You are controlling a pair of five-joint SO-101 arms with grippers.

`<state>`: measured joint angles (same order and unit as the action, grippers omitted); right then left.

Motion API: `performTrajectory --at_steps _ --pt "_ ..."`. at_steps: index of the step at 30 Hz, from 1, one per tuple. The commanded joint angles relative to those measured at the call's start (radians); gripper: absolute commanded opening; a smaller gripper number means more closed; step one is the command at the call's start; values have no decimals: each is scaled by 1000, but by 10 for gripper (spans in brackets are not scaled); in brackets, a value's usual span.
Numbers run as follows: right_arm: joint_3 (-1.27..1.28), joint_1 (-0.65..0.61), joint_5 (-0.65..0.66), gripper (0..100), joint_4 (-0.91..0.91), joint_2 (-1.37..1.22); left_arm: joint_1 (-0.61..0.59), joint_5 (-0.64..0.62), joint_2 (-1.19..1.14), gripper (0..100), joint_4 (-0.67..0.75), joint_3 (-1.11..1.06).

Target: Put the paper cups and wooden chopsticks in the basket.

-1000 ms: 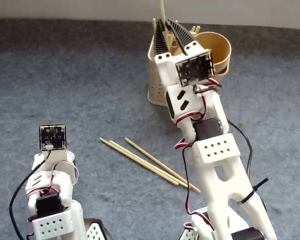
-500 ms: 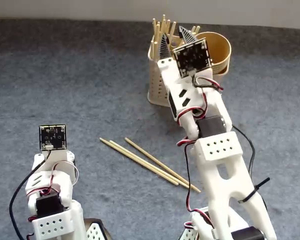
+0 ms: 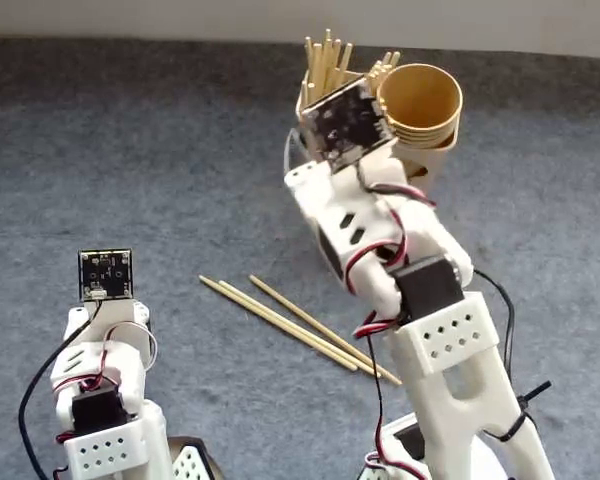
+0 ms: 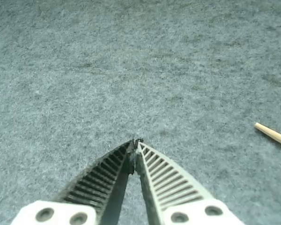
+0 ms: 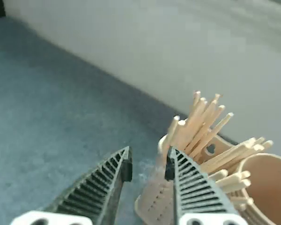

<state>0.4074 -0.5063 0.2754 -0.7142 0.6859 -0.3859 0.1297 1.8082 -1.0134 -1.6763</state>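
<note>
I record my left fingers [image 4: 166,176] closed tip to tip on nothing, low over the bare tabletop [image 4: 131,56] at the 9 o'clock side. Three loose chopsticks [image 3: 300,325] lie close together near the centre, running from 10 toward 4 o'clock. Farther out, my right fingers [image 5: 192,187] stand open and empty, raised just beside the basket [image 5: 152,204] at 12 o'clock. The basket holds a bundle of upright chopsticks [image 3: 325,60]. Stacked paper cups [image 3: 420,105] sit against its 3 o'clock side; whether inside it, I cannot tell.
</note>
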Motion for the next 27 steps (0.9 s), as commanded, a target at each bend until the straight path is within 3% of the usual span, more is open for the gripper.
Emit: performTrajectory --at_steps 1,10,27 --pt "-59 -62 -6 131 -174 41 -25 -9 7 24 15 -19" --pt "-48 -122 -6 130 -344 -2 -31 -9 7 24 15 -19" --pt "-53 -179 -6 130 -351 -605 -31 -9 7 24 15 -19"
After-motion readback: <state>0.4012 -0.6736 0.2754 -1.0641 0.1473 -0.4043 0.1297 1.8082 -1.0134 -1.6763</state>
